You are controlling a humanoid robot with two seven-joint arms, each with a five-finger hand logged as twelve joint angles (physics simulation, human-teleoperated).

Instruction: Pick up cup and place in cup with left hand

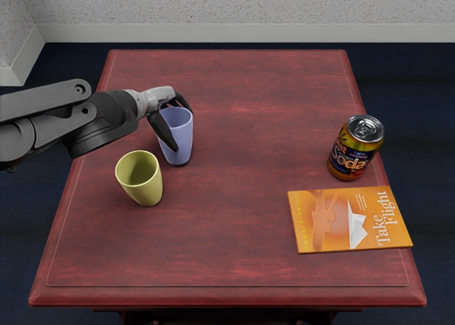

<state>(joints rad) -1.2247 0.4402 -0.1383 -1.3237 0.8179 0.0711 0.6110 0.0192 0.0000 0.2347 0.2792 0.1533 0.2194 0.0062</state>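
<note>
Landmark for all places: yellow cup (148, 191). Task's thing, as judged from the reach: violet cup (184, 136), just beyond the yellow cup and slightly right in the head view. Upright, mouth up, long axis vertical; base appears to be on the desk (227, 247).

Key relation: the violet cup lies between the digits of the left robot hand (182, 131), which comes in from the far-left side of the yellow cup. One dark digit slants down across the near face; others arch over the far side of the rim. Digits apart; no firm clamp can be made out, contact uncertain.

Pose: left arm (106, 119) roughly level, passing beyond the yellow cup, palm side angled down.

Step in hand, by judgement: securing the violet cup. Next would be closing, a lift clear of the yellow cup's rim, then a carry toward the viewer and left, lowered upright. Risk: a low carry could knock the yellow cup.

Outward: soda can (352, 154) well right of the yellow cup, upright; orange book (323, 222) flat, also well right and nearer the viewer.
</note>
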